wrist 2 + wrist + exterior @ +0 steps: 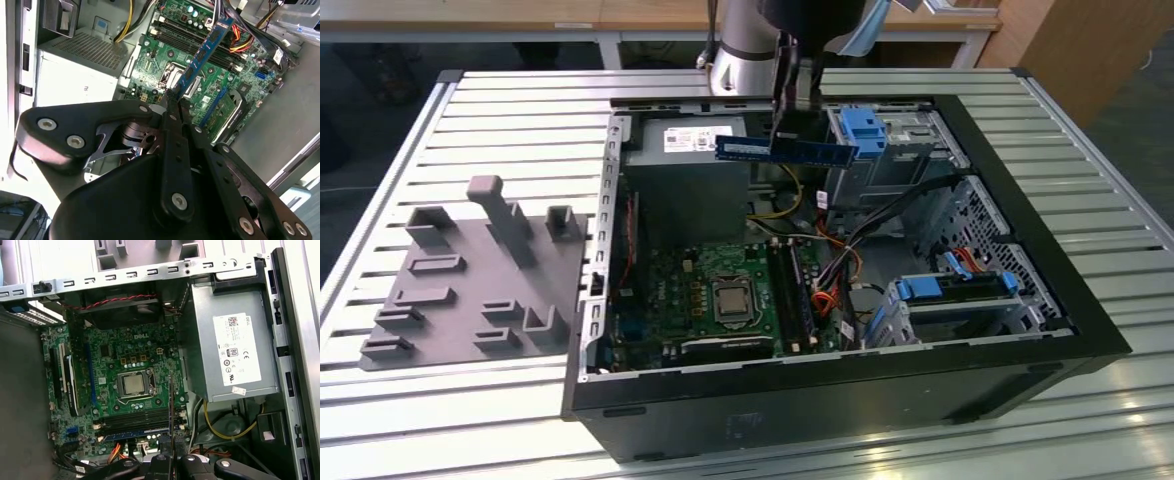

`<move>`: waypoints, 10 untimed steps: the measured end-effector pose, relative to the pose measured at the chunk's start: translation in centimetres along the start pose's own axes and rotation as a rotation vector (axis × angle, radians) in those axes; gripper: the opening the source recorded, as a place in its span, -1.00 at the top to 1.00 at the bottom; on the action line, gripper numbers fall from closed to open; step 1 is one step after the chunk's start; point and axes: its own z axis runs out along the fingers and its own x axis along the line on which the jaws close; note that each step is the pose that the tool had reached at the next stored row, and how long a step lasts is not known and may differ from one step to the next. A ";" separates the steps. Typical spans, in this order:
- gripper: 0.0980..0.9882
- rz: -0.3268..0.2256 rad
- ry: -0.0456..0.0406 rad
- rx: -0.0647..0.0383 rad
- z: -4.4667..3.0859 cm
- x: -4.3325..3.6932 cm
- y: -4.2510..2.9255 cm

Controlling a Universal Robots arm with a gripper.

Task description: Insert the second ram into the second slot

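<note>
Gripper: Its black linkage sits closest to the lens in the second wrist view. The gripper [173, 98] has its fingers pressed together, pinching the second ram [205, 50].
Second ram: The blue stick hangs level and on edge in the exterior view [787, 150], gripped at its upper long edge near mid-length. It is aloft over the far end of the open case [1067, 300] and touches nothing else.
Ram to gripper: It sits directly under the fingertips [790, 128] and reaches out to both sides of them. In the first wrist view it shows edge-on as a thin dark line [171, 410] running out from the gripper [171, 456].
Why held so: The grip on the top edge appears to leave the contact edge free and facing down toward the board.
Memory slots: The slots [794, 290] run along the motherboard [707, 270] just beside the processor socket [724, 297], well apart from the stick. In the first wrist view a blue strip lies along one slot [135, 432], perhaps a stick already seated, though this cannot be told.
Neighbours: The power supply [687, 150] fills the case's far corner, with the blue drive-bay clips [865, 125] beside it.
Case: It lies open side up on the slatted bench [494, 110], with a grey fixture plate [480, 270] toward the bench edge at the exterior view's left.
Standing: The ram is carried but not yet inserted, by the look of it.
</note>
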 end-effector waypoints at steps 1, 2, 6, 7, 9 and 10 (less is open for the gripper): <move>0.92 0.003 -0.0001 0.000 0.00 0.00 0.00; 0.92 0.006 -0.0002 0.000 0.00 0.00 0.00; 0.92 0.016 -0.0007 0.000 0.00 0.00 0.00; 0.92 0.019 -0.0007 0.000 0.00 0.00 0.00; 0.92 0.024 -0.0010 0.000 0.00 0.00 0.00; 0.92 0.027 -0.0011 0.000 0.00 0.00 0.00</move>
